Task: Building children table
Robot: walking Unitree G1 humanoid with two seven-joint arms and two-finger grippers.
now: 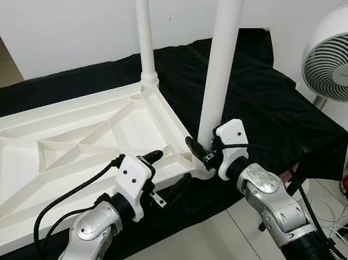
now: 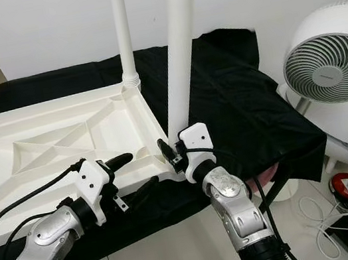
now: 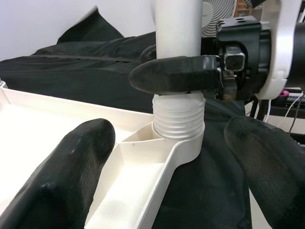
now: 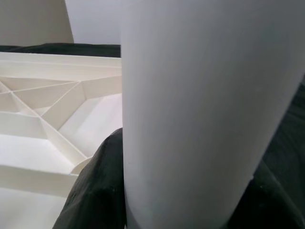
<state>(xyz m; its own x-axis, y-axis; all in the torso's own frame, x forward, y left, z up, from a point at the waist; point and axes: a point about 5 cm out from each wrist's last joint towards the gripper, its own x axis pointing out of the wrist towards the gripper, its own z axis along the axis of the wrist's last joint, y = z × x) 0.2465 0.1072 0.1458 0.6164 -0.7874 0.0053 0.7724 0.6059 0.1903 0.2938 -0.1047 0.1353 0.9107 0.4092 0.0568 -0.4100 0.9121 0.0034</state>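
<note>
Left eye view: three table legs (image 1: 225, 43); right gripper (image 1: 207, 154) grasping one; left gripper (image 1: 167, 170) released.

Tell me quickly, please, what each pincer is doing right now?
Left pincer: open, fingers astride the upturned tabletop's corner edge.
Right pincer: shut on the near table leg, just above its thread.

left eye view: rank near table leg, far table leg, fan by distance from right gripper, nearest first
1. near table leg, between the right gripper's fingers at the tabletop's near right corner.
2. far table leg, upright at the far right corner of the upturned tabletop, behind and to the gripper's left.
3. fan, on the floor past the black cloth, far right.
</note>
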